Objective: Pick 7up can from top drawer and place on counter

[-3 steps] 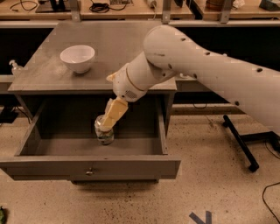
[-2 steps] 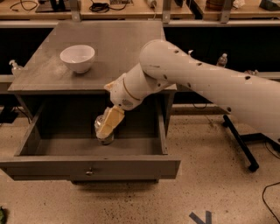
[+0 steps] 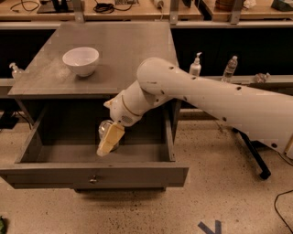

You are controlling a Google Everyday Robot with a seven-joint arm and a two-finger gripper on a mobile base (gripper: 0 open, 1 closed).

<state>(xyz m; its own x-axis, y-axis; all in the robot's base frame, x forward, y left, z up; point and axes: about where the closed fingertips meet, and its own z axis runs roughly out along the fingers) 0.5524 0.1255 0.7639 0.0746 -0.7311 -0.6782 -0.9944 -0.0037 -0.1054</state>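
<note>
The top drawer is pulled open, with its small round knob at the front. The 7up can stands inside it, near the middle; only its silvery top and side show. My gripper, with pale yellow tips, reaches down into the drawer and sits right against the front of the can, partly hiding it. My white arm comes in from the right, across the drawer's right side. The grey counter lies above the drawer.
A white bowl stands on the counter's left part. A white pump bottle and a clear plastic bottle stand on the narrow shelf to the right. Another small bottle is at the far left. A wooden bench runs behind.
My arm has swung left and lower, and the gripper has dropped deeper into the drawer, against the can. The can has stayed in place.
</note>
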